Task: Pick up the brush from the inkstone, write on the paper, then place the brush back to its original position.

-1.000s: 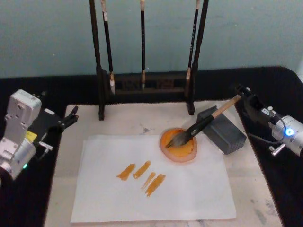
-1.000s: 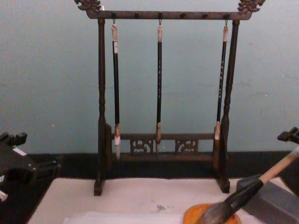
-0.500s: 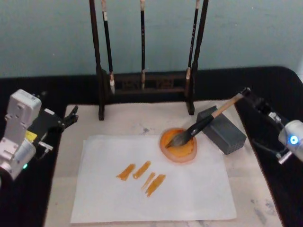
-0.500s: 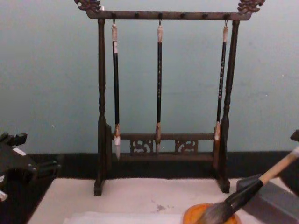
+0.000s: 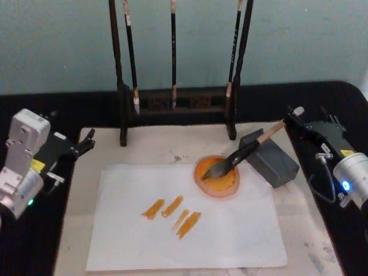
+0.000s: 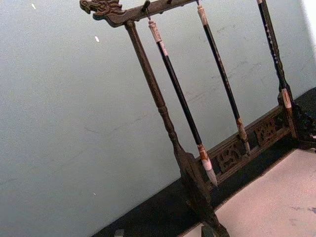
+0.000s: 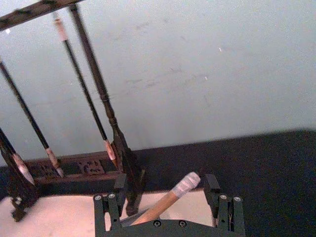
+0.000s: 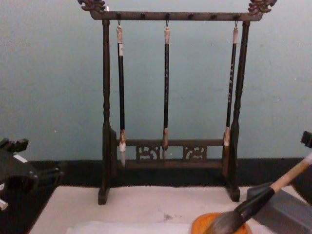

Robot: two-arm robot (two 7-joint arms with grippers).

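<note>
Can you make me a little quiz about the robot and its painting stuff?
1. True or false: the brush has its bristles in the inkstone.
2. How many orange strokes are on the paper? A) one B) four C) nine
3. Fill in: the brush's handle leans on a grey ____.

Key:
1. True. The right hand is open around the handle's end, not squeezing it; the left hand waits at the mat's left side.
2. B
3. block

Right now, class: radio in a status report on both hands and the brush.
Right hand open around the brush handle end. Bristles rest in the inkstone. Left hand idle at table's left. Nothing blocking.
</note>
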